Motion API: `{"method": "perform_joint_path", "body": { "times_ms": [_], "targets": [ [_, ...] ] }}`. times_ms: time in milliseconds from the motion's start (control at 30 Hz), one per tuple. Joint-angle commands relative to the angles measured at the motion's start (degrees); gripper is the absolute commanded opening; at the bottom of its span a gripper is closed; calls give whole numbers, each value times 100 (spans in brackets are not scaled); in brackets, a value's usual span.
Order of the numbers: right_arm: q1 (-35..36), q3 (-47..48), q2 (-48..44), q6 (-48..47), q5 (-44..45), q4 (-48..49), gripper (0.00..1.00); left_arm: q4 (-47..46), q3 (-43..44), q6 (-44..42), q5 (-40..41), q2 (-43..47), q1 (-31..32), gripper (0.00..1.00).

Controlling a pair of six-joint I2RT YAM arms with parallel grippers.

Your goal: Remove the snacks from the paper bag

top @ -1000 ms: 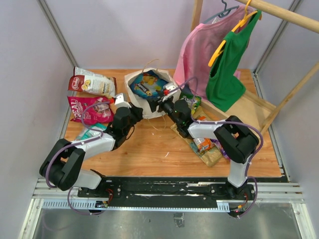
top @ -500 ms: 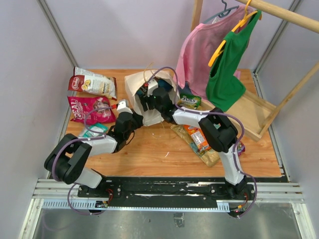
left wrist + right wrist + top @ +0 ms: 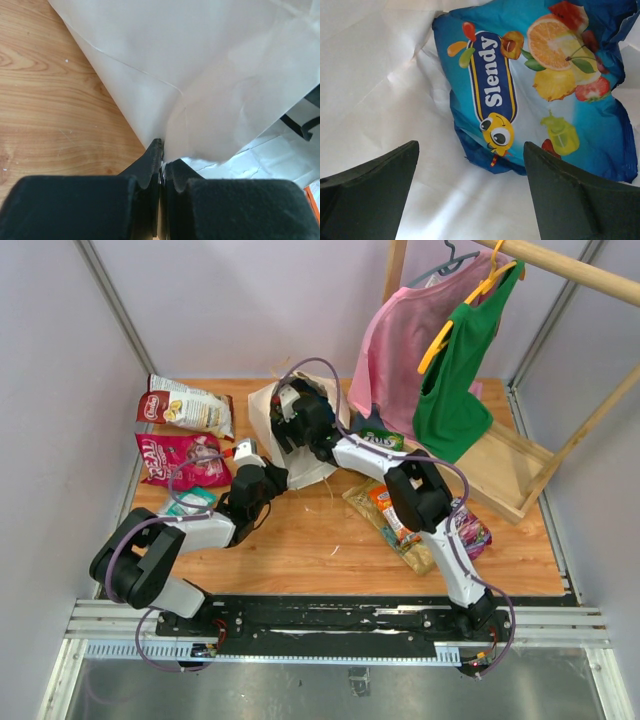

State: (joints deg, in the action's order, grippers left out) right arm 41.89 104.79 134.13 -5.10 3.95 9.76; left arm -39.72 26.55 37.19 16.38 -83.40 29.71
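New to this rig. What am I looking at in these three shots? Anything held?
Two robot arms bolted to a wooden table. The wide picture looks down from above; the other two come from cameras on each wrist. The left end effector is shut on the edge of the tall white paper bag. The right end effector is open inside it, pointed at a glossy blue fruit-print snack packet, holding nothing. A magenta packet and a red-and-white packet lie beside the bag.

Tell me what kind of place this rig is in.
Probably a staged lab test cell: pale walls around a wooden tabletop, a metal mounting rail at its edge, shirts hung on a wooden pole.
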Motion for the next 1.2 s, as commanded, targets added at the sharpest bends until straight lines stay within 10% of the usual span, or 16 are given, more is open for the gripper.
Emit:
{"method": "perform_joint_path", "body": {
  "times_ms": [0, 1167],
  "targets": [
    [-148, 659, 386, -339, -70, -1386, 85, 43, 17, -45, 5, -7, 34, 8],
    [-449, 3483, 2096, -1089, -223, -3937, 63, 223, 288, 16, -170, -109, 39, 8]
  ]
}}
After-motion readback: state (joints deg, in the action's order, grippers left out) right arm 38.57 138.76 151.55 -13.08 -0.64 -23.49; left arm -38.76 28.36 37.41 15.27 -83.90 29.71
